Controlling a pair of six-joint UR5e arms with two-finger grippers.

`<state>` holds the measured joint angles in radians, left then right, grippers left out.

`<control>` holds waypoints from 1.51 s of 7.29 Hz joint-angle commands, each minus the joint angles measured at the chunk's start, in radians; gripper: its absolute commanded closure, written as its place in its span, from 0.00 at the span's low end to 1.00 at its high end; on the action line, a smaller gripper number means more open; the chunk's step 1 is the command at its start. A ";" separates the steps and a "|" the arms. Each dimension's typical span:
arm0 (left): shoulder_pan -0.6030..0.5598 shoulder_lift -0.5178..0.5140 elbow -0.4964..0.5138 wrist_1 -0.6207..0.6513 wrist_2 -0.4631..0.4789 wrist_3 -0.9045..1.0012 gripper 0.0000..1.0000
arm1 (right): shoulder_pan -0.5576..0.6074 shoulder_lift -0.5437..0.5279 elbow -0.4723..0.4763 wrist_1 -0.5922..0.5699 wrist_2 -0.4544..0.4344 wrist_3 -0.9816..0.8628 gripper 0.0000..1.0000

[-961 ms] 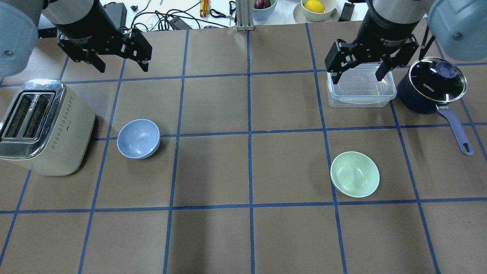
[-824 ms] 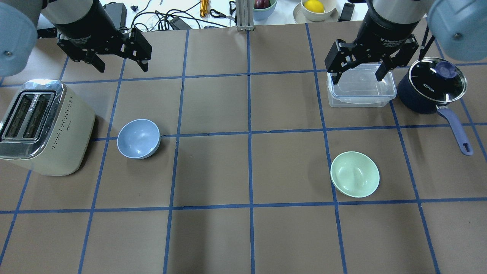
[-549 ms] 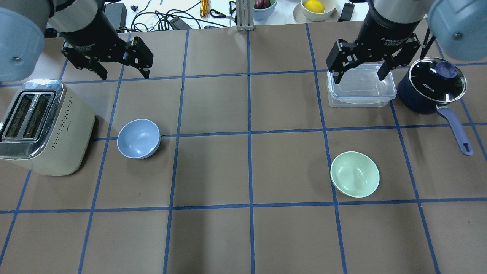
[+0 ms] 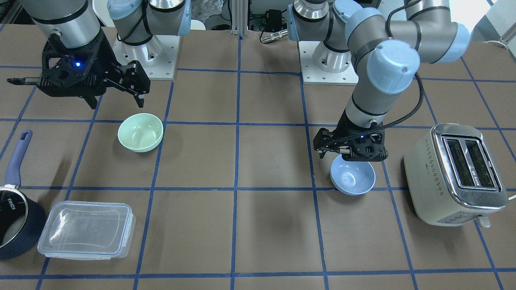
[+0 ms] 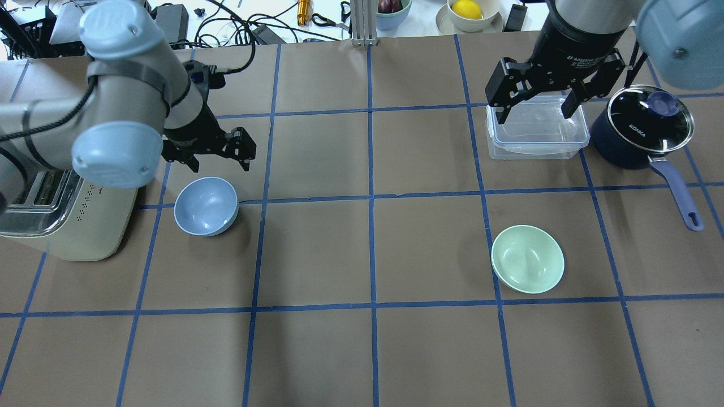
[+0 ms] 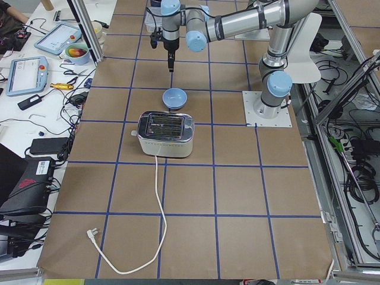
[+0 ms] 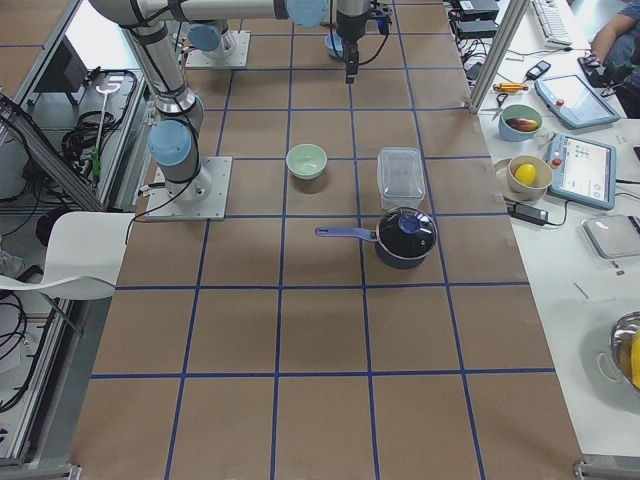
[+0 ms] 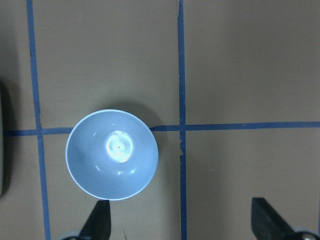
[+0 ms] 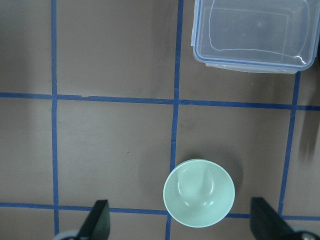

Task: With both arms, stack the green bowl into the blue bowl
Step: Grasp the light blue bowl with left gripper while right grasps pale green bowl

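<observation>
We saw the left gripper (image 5: 220,163) with its jaws spread wide and empty. In the overhead view the blue bowl (image 5: 206,206) sat near its 7 o'clock (the wrist view put it nearer one finger). The right gripper (image 5: 534,115), equally wide and empty, hung above the green bowl. The green bowl (image 5: 528,259) showed at its 6 o'clock in the overhead view.

KONKA — on saucepan lid (image 5: 638,123), "Adaptive" — partly legible on right gripper (image 5: 534,116)
</observation>
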<state>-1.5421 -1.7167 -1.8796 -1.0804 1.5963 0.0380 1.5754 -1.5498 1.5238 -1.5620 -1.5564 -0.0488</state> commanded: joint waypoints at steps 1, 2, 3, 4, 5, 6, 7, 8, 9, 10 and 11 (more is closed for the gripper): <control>0.000 -0.055 -0.203 0.294 0.046 0.000 0.00 | 0.000 0.000 0.001 -0.001 0.006 0.001 0.00; 0.002 -0.095 -0.210 0.306 0.072 -0.006 0.03 | 0.000 0.000 0.002 -0.001 0.007 0.001 0.00; 0.002 -0.127 -0.211 0.344 0.080 -0.006 0.18 | 0.000 0.000 0.002 -0.001 0.006 0.001 0.00; 0.000 -0.151 -0.211 0.368 0.083 0.000 0.60 | 0.000 0.005 0.004 -0.004 0.000 0.000 0.00; -0.001 -0.158 -0.211 0.370 0.080 -0.004 0.95 | 0.000 0.016 -0.002 -0.003 -0.001 0.000 0.00; -0.010 -0.149 -0.205 0.376 0.082 -0.013 1.00 | -0.009 0.016 0.007 0.008 -0.004 -0.008 0.00; -0.025 -0.136 -0.202 0.378 0.073 -0.039 1.00 | -0.027 0.017 0.010 0.041 -0.007 -0.016 0.00; -0.073 -0.136 -0.173 0.376 0.056 -0.119 1.00 | -0.063 0.022 0.010 0.042 0.007 -0.016 0.00; -0.167 -0.152 -0.121 0.364 0.054 -0.215 1.00 | -0.108 0.036 0.012 0.049 0.009 -0.041 0.00; -0.281 -0.181 -0.037 0.349 0.050 -0.362 1.00 | -0.159 0.049 0.042 0.049 0.000 -0.119 0.00; -0.390 -0.210 0.047 0.294 0.027 -0.532 1.00 | -0.202 0.053 0.103 0.025 -0.001 -0.153 0.00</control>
<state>-1.7973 -1.8929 -1.9323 -0.7379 1.6431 -0.2999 1.4308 -1.5063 1.5698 -1.5195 -1.5546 -0.1470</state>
